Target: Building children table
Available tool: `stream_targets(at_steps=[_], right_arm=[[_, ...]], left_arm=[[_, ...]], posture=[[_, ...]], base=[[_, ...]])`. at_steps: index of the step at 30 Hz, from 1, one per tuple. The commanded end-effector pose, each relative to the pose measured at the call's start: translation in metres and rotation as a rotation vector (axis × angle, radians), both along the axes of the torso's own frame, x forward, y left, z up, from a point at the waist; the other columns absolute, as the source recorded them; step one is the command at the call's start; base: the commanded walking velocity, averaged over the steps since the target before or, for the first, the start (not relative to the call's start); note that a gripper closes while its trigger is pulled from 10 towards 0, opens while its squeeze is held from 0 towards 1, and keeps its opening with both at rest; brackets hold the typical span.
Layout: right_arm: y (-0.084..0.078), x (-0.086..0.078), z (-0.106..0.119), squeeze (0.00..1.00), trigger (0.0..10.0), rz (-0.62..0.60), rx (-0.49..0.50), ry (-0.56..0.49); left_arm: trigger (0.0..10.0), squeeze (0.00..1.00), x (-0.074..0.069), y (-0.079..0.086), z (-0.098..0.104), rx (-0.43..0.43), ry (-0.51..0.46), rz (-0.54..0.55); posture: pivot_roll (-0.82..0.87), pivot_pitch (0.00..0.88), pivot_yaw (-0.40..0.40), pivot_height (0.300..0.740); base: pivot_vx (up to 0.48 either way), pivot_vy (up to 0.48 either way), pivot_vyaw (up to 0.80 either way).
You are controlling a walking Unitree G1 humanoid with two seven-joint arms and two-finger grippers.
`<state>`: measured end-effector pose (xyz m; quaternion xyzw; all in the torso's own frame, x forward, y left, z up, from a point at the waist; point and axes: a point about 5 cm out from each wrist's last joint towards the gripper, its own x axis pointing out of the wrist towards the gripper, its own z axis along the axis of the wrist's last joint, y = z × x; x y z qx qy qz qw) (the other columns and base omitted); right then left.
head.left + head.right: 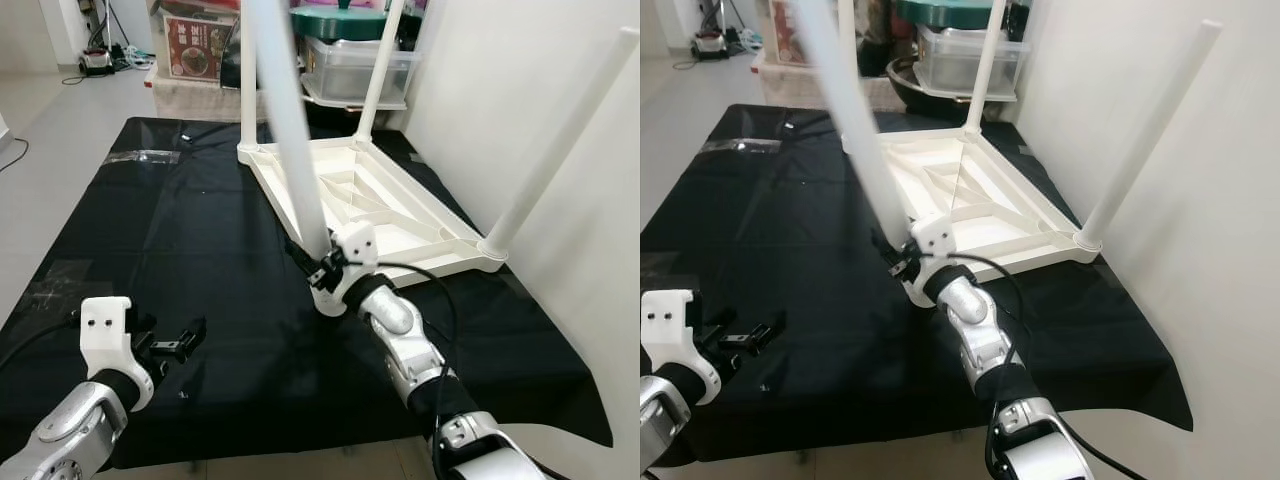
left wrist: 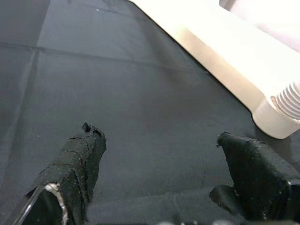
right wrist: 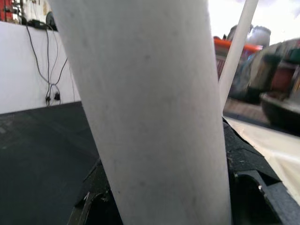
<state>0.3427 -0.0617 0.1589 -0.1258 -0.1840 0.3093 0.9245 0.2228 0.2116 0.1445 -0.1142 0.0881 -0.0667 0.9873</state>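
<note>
The white table top lies upside down on the black cloth. Three white legs stand up from its corners: two far ones and the near right one. My right gripper is shut on a fourth white leg, low on the leg at the near left corner. The leg tilts slightly. In the right wrist view the leg sits between the black fingers. My left gripper hovers open over the cloth, left of that corner. The left wrist view shows the corner with a ribbed thread above it.
A white wall runs close along the table top's right side. Clear plastic boxes and a printed carton stand behind the cloth's far edge. The cloth's near edge lies just before me. Grey floor lies to the left.
</note>
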Motion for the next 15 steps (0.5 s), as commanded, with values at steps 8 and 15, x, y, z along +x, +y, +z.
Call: stream_targets(at_steps=[8,15], right_arm=[[-0.0024,0.0066,-0.0074,0.0,10.0,-0.101,-0.028,-0.045],[-0.0053,0.0082,-0.0099,0.0,10.0,-0.138,-0.065,-0.095]], left_arm=[[10.0,0.0,-0.0003,-0.0008,-0.0005,-0.003,-0.022,0.011],[10.0,0.0,-0.0016,-0.001,-0.0003,-0.004,-0.029,0.017]], posture=[[0.18,0.0,-0.134,0.74],[0.19,0.0,-0.141,0.74]], base=[[0.0,0.0,0.0],[0.0,0.0,0.0]])
